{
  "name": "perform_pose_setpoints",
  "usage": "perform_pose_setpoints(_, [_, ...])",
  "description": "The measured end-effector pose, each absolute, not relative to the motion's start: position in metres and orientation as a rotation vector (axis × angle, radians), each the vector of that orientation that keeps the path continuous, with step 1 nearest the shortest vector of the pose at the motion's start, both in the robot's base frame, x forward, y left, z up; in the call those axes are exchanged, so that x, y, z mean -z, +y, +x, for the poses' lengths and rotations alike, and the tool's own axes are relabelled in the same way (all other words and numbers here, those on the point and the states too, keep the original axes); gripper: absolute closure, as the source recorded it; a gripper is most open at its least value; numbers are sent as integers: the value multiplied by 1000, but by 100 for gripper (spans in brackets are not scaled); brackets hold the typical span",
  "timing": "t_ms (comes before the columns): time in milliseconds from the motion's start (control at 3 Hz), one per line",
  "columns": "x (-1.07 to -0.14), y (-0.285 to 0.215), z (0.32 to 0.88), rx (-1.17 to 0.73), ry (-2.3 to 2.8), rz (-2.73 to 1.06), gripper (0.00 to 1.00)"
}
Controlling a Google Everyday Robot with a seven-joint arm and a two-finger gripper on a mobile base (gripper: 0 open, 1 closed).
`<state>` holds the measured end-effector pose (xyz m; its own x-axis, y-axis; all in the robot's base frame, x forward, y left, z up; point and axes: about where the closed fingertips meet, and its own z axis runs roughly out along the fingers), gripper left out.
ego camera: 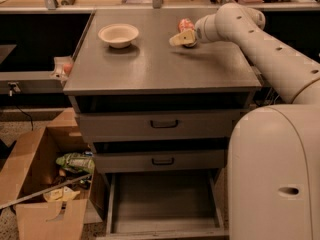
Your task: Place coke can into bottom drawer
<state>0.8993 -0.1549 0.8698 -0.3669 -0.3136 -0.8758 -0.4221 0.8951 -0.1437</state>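
Note:
The coke can (pixel 186 24), red-orange with a silver end, sits on the grey cabinet top (pixel 150 69) near its back right. My gripper (pixel 181 38) is at the end of the white arm (pixel 250 34) that reaches in from the right. It is right at the can, on its front side, and hides the can's lower part. I cannot tell whether it is touching the can. The bottom drawer (pixel 160 201) is pulled open at the foot of the cabinet and holds nothing.
A white bowl (pixel 118 34) stands on the cabinet top at the back left. The two upper drawers (pixel 164 124) with black handles are shut. An open cardboard box (pixel 30 179) with litter stands on the floor at the left. My white base (pixel 275 174) fills the lower right.

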Motion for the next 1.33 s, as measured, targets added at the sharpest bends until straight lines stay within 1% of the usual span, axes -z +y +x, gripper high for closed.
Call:
perform_pose_setpoints(667, [-860,-142,920,-136,1973,-513,1])
perform_pose_setpoints(1000, [-857,-140,926,-139,1970,-507,20])
perform_pose_setpoints(1333, [-857,-140,926,-140,1970,-507,43])
